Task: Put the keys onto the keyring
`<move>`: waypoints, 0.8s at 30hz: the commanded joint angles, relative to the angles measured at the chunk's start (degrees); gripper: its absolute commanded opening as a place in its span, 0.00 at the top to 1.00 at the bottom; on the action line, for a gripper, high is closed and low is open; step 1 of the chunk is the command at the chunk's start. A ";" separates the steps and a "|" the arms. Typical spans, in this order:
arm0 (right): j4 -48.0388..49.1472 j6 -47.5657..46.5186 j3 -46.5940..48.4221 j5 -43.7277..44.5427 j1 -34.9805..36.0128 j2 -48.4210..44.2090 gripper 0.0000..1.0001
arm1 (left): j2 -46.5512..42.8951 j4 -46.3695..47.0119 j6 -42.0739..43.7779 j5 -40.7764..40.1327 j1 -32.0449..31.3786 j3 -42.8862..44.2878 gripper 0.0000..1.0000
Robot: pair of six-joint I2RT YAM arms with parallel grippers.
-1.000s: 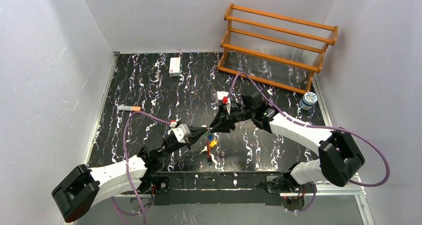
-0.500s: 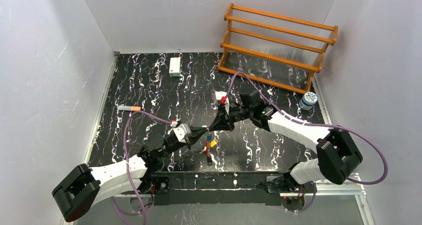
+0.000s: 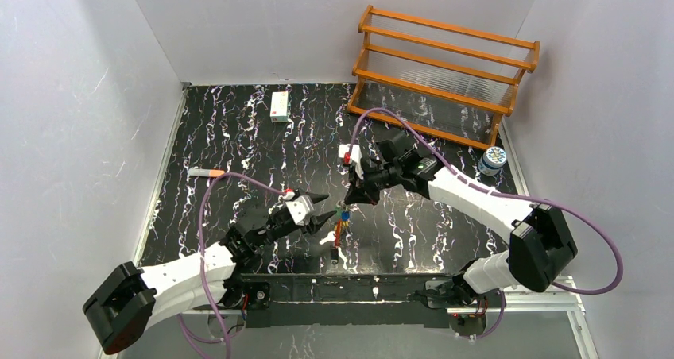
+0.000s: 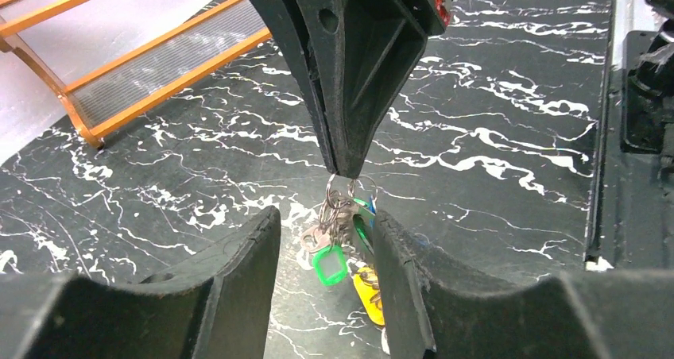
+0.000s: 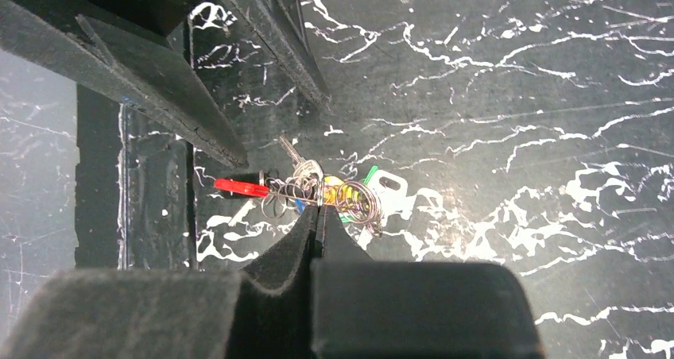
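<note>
We are pinching the keyring (image 4: 340, 191) in the fully closed right gripper (image 4: 346, 168), the keys (image 4: 330, 262) dangling just below its tips | left gripper (image 3: 326, 210) half open, empty, flanking them | risk: thin wire slipping free if 1 arm jolts.

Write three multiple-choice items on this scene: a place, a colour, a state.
1. Where on the table is the wooden rack? A near left B far right C centre
2. What colour is the front tag in the left wrist view? A green B pink C black
3. The right fingers are: A wide open B flat on the table C shut on the keyring
Answers: 1 B, it stands at the far right; 2 A, it shows green; 3 C, they pinch the ring's top.
</note>
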 commanded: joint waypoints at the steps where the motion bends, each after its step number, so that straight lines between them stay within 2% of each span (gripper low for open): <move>1: -8.67 -4.10 5.27 4.29 1.03 0.54 0.99 | -0.10 -9.39 6.29 1.15 -0.20 5.06 0.55; 5: -10.56 -4.93 6.59 6.07 2.62 1.55 0.99 | 2.26 -13.48 8.34 3.60 -0.21 7.79 0.55; 12: -13.42 -6.66 9.08 12.67 7.77 3.92 0.99 | 6.50 -14.24 8.43 8.17 -0.24 10.34 0.64; 17: -13.24 -6.67 9.34 13.15 8.34 4.49 0.99 | 8.07 -15.68 9.41 9.58 -0.22 11.36 0.72; 24: -11.97 -6.84 8.64 13.01 8.43 3.52 0.99 | 9.68 -20.02 11.59 10.15 -0.24 12.65 0.73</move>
